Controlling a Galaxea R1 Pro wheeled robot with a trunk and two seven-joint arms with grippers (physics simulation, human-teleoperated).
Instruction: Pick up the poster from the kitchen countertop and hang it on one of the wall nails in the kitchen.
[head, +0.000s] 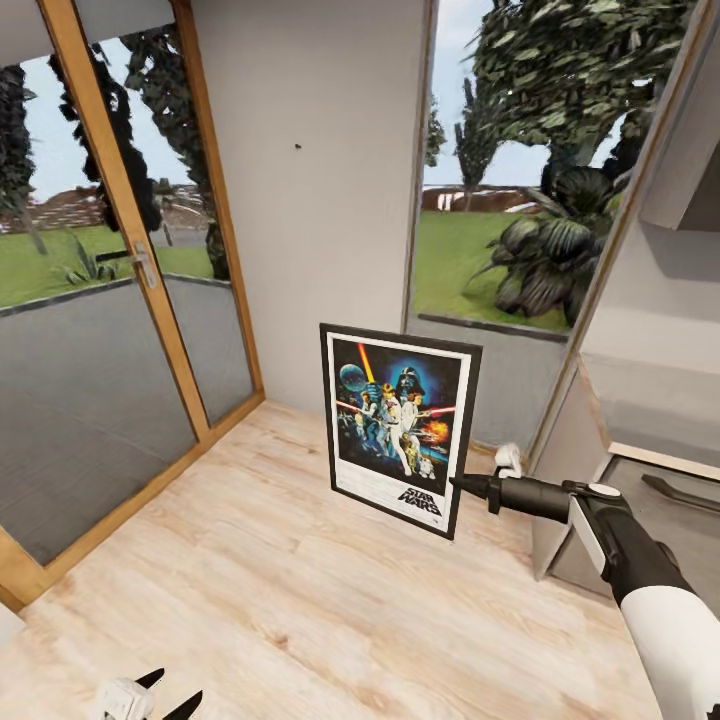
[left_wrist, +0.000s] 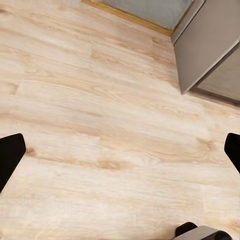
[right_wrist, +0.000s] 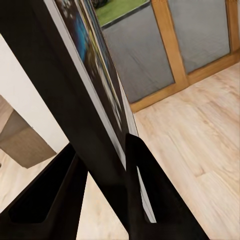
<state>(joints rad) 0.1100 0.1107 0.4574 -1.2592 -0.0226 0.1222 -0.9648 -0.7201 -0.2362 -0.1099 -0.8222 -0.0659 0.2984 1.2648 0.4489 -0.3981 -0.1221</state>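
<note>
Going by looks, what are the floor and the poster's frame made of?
Floor: pale wood planks or laminate, matte, with visible grain and board seams. Poster: thin black frame, smooth, plastic or painted wood, hard to tell; glossy print inside a white border.

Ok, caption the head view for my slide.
Right gripper holds the poster upright above the wood floor, below a wall nail.

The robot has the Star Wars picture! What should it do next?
Probably lift the poster higher, toward the wall nail. The right gripper pinches its right edge, and the nail sits well above it on the grey wall.
</note>
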